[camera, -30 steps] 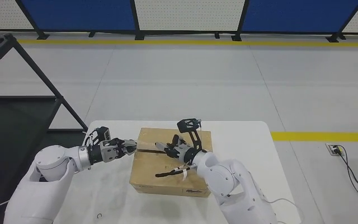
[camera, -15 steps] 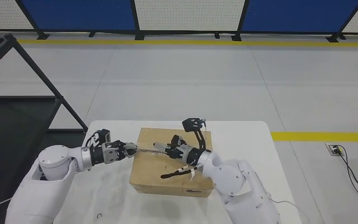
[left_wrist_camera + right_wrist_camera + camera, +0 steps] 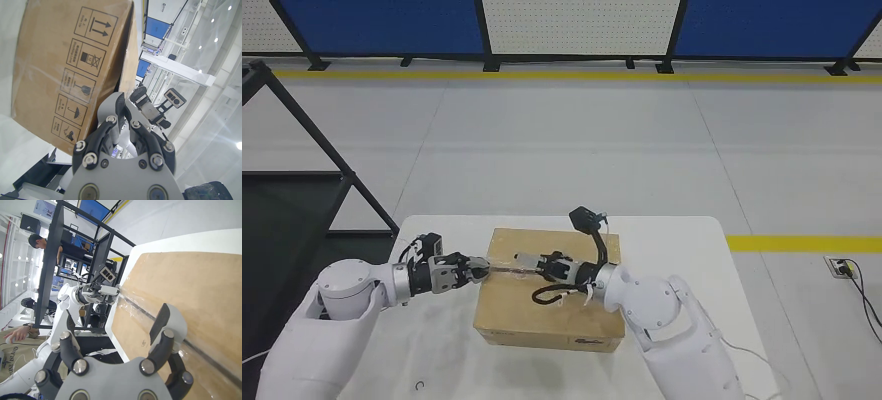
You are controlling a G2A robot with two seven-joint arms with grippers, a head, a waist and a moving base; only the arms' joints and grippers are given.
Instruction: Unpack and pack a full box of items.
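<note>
- The left gripper (image 3: 480, 268) held its fingers closed on the clear tape (image 3: 132, 309) at the cardboard box (image 3: 542, 322) edge, apparently for peeling.
- The right gripper (image 3: 534, 277) held its fingers open atop the box, probably bracing it.

Matt cardboard, glossy tape, smooth plastic.
Box (image 3: 507, 315) is matt brown cardboard with printed black symbols; tape (image 3: 132, 308) along its seam is clear, glossy, wrinkled; surface (image 3: 442, 345) smooth white; left claw (image 3: 123, 103) has ribbed black rubbery pads (image 3: 119, 108), shiny metal screws (image 3: 111, 119).
</note>
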